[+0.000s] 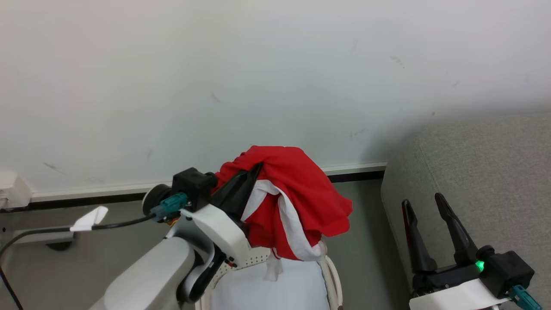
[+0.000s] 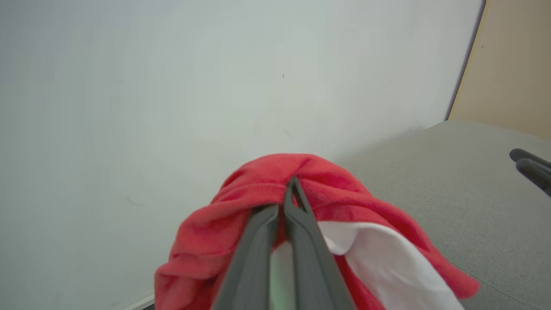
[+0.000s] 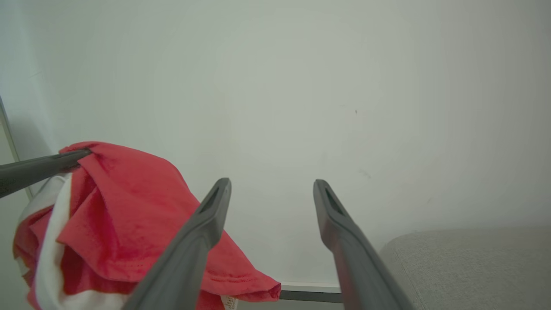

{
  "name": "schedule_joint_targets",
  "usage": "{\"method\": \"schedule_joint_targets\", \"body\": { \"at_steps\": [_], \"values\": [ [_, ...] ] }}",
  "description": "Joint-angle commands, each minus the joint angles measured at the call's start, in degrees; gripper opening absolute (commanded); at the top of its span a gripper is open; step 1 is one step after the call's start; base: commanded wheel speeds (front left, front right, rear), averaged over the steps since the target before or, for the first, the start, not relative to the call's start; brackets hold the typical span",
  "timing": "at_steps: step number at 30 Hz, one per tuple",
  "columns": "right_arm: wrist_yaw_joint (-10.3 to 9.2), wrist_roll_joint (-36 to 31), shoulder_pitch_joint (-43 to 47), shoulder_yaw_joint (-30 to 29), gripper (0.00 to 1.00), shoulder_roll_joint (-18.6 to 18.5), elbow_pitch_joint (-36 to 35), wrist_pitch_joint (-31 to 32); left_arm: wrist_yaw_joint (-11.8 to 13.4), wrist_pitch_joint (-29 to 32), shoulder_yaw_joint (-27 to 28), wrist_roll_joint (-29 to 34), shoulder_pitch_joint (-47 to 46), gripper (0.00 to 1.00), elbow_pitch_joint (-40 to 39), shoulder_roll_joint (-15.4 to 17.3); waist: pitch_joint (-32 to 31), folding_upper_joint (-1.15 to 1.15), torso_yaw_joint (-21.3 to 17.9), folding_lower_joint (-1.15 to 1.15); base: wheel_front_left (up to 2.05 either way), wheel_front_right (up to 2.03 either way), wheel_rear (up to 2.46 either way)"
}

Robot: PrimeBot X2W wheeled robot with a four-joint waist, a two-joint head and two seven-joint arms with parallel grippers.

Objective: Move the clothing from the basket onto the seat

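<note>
A scuffed white wall (image 1: 215, 77) fills the upper frame, a white skirting (image 1: 353, 168) crosses the middle above grey floor (image 1: 361, 241), a pale cloth (image 1: 275, 288) lies bottom centre, and a white box (image 1: 13, 189) sits at the left edge.

Soft, even light (faint wall shadows)

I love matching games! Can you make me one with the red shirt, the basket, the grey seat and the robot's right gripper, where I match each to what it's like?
Things:
1. red jersey
2. basket
3. seat
4. right gripper

What it's like:
A. open, holding nothing
B. grey, on the robot's right
C. bunched up, pinched in the shut left gripper
D. under the hanging shirt, with a pale cloth inside

Pairs: 1-C, 2-D, 3-B, 4-A
</note>
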Motion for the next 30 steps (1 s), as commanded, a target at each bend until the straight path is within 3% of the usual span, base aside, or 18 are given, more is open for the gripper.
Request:
{"method": "schedule_joint_targets", "body": {
  "at_steps": [1, 9, 17, 25, 30],
  "values": [
    [-0.12, 0.2, -0.6, 0.1, 1.0, -0.1, 0.0, 0.0, 0.2, 0.1, 0.1, -0.7, 0.8, 0.0, -0.6, 0.4, 0.0, 0.0, 0.0, 0.01, 0.0, 0.0, 0.0],
    [-0.12, 3.3, -3.2, 7.2, 1.0, -1.1, -0.4, 0.0, 1.1, 0.8, -0.3, -0.8, 1.4, 0.0, -2.4, 0.8, 0.1, 0.0, 0.7, 0.01, 0.0, 0.0, 0.0],
    [-0.12, 12.6, -10.3, 23.5, 1.0, -5.7, 3.6, 0.4, 0.6, 0.8, -1.7, -0.5, 1.5, 0.0, -1.0, -0.4, -0.1, 0.0, 2.5, 0.01, 0.0, 0.0, 0.0],
    [-0.12, 16.4, -18.1, 33.8, 1.0, -7.6, 14.4, 5.3, -0.2, 0.7, -3.6, -0.3, 1.1, 0.0, 0.4, -2.8, -0.7, 0.0, 5.4, 0.01, 0.0, 0.0, 0.0],
    [-0.12, 18.7, -20.2, 36.0, 1.0, -5.5, 22.4, 4.7, -0.7, 1.1, -4.7, -0.2, 0.4, 0.0, 0.7, -4.1, -1.1, 0.0, 7.5, 0.01, 0.0, 0.0, 0.0]
  ]
}}
